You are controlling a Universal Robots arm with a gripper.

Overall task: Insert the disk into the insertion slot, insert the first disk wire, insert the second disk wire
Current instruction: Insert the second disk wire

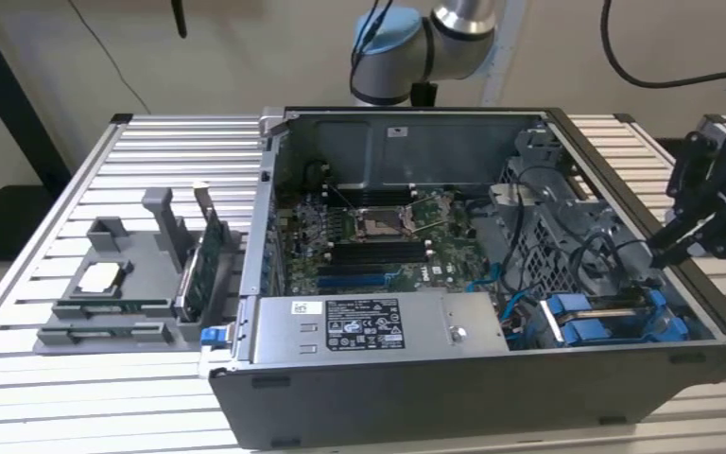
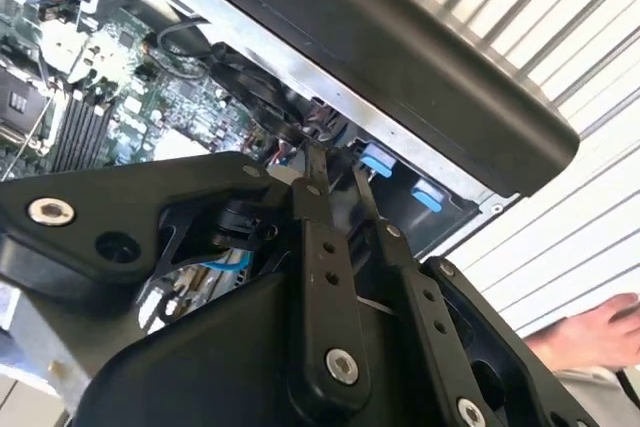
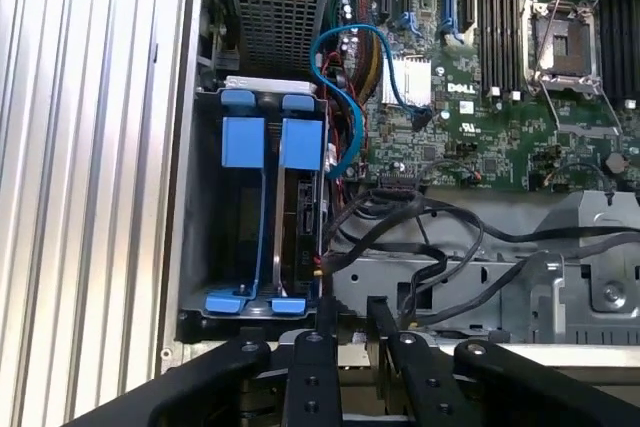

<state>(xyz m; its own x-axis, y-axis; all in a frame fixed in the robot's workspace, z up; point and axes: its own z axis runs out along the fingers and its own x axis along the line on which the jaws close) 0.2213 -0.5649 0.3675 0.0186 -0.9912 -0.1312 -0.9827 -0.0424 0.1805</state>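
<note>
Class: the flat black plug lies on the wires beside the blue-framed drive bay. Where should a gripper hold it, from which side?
I'd say the black plug body itself, pinched across its narrow width; the thin wires behind it would only bend. Come from above, through the open side of the case: the plug lies flat, uppermost on those wires.

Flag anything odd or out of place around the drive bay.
A person's hand is over the slatted table just outside the case, close to the gripper. Inside, black cables lie loose across the grey bracket beside the insertion slot. The blue frames sit square.
</note>
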